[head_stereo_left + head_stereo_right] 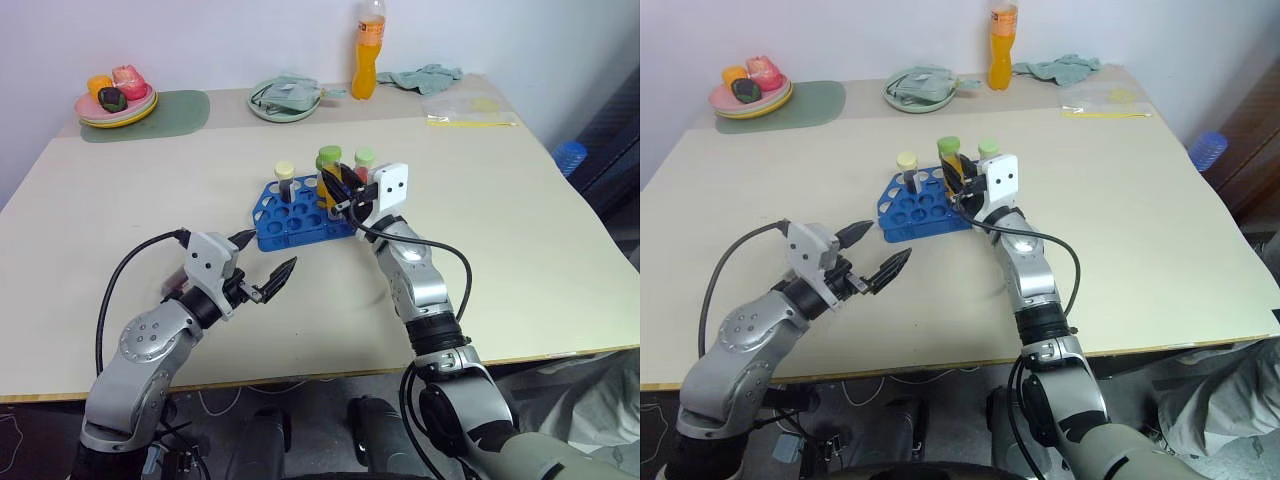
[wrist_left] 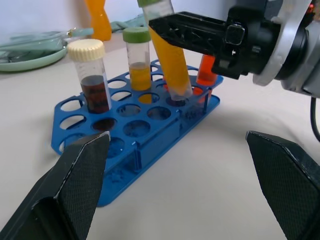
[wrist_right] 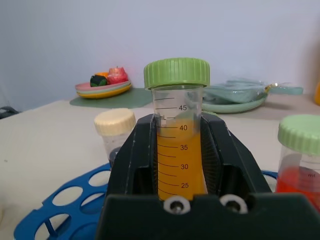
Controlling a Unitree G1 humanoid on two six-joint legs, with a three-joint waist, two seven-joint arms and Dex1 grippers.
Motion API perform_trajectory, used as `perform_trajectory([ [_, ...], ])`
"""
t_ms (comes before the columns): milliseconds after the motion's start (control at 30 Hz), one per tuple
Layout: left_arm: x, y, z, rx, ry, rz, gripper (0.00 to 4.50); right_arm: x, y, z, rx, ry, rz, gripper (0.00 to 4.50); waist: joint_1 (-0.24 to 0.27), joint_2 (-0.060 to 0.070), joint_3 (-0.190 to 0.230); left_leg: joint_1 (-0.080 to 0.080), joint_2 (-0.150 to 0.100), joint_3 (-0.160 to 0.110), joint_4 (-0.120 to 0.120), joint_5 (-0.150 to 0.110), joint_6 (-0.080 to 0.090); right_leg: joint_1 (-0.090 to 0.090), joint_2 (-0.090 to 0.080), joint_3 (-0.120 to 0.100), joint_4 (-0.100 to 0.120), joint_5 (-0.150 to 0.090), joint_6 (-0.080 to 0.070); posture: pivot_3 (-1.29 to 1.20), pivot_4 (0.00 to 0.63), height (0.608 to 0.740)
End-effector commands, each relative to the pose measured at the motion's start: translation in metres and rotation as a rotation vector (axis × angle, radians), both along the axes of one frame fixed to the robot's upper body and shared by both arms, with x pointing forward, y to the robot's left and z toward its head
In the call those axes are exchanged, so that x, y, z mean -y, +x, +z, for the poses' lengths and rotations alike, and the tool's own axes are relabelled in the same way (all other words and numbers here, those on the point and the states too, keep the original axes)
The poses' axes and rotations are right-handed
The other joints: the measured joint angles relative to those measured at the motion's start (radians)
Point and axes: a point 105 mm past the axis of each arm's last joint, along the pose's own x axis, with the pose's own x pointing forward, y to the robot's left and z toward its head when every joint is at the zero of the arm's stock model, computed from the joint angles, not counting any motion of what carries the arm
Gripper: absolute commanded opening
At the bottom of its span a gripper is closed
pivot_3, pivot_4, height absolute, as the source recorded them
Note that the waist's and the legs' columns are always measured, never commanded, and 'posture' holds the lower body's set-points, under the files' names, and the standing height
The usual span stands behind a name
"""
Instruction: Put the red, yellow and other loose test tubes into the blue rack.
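Note:
The blue rack (image 1: 295, 215) lies mid-table. A maroon tube with a cream cap (image 2: 92, 80), a yellow tube with a green cap (image 2: 137, 62) and a red-orange tube (image 2: 206, 70) stand in its holes. My right gripper (image 1: 335, 195) is shut on a longer green-capped tube of yellow-orange liquid (image 3: 177, 145). That tube is tilted, with its lower end at a hole in the rack. My left gripper (image 1: 270, 252) hangs open and empty just in front of the rack's near-left corner, apart from it.
Along the far edge of the table stand an orange drink bottle (image 1: 368, 50), a pale green plate with a cloth (image 1: 285, 100), stacked plates of toy food (image 1: 115, 100) on a green mat (image 1: 180, 110), a crumpled cloth (image 1: 430, 75) and a plastic bag (image 1: 470, 110).

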Motion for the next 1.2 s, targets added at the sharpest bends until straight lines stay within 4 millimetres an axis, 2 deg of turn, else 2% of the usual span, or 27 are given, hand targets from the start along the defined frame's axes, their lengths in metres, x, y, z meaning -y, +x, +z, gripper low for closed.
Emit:
perform_trajectory([
  [33,0.005,-0.005,0.012,0.043,-0.005,-0.034,4.50,0.001,0.001,0.007,0.057,0.002,-0.039,0.69,0.001,0.000,0.000,0.000,0.000,0.000,0.000,0.000,0.000,0.000,0.000,0.000,0.000,0.000,0.000,0.00,0.150,0.740],
  [700,-0.004,-0.015,-0.012,-0.004,0.009,-0.038,4.50,0.005,-0.001,-0.036,0.116,0.001,-0.184,0.69,0.002,0.000,0.000,0.001,0.000,0.000,0.000,0.000,0.000,0.001,0.000,0.000,0.000,0.000,0.000,0.00,0.150,0.740],
  [767,-0.011,-0.011,-0.014,-0.016,0.017,0.003,4.50,0.005,-0.003,-0.035,0.121,0.015,-0.175,1.71,0.002,0.000,0.000,0.001,0.000,0.000,0.000,0.000,0.000,0.001,0.000,0.000,0.000,0.000,0.000,0.00,0.150,0.740],
  [833,-0.016,-0.008,-0.014,-0.026,0.016,0.036,4.50,0.006,-0.003,-0.031,0.135,0.026,-0.178,2.53,0.001,0.000,0.000,0.001,0.000,0.000,0.000,0.000,0.000,0.001,0.000,0.000,0.000,0.000,0.000,0.00,0.150,0.740],
  [933,-0.035,-0.002,-0.013,-0.074,0.006,0.122,4.50,0.008,-0.004,-0.016,0.176,0.038,-0.179,3.99,0.001,0.000,0.000,0.001,0.000,0.000,0.000,0.000,0.000,0.001,0.000,0.000,0.000,0.000,0.000,0.00,0.150,0.740],
  [1067,-0.060,0.003,-0.002,-0.111,0.121,0.178,4.50,0.013,-0.010,0.007,0.244,0.023,-0.152,3.99,-0.001,0.000,0.000,0.001,0.000,-0.001,0.000,0.000,0.000,0.001,0.001,0.000,0.001,0.000,0.000,0.00,0.150,0.740],
  [1133,-0.076,0.008,-0.004,-0.209,0.219,0.224,4.50,0.012,-0.016,0.015,0.256,0.016,-0.111,3.99,0.002,0.000,0.000,0.001,0.000,-0.001,0.000,0.000,0.000,0.001,0.000,0.000,0.000,0.000,0.000,0.00,0.150,0.740],
  [1200,-0.092,0.015,0.010,-0.242,0.315,0.255,4.50,0.011,-0.023,0.025,0.264,0.020,-0.054,3.99,0.001,0.000,0.000,0.001,0.000,-0.002,0.000,0.000,0.000,0.001,0.000,-0.001,0.001,0.000,0.000,0.00,0.150,0.740],
])
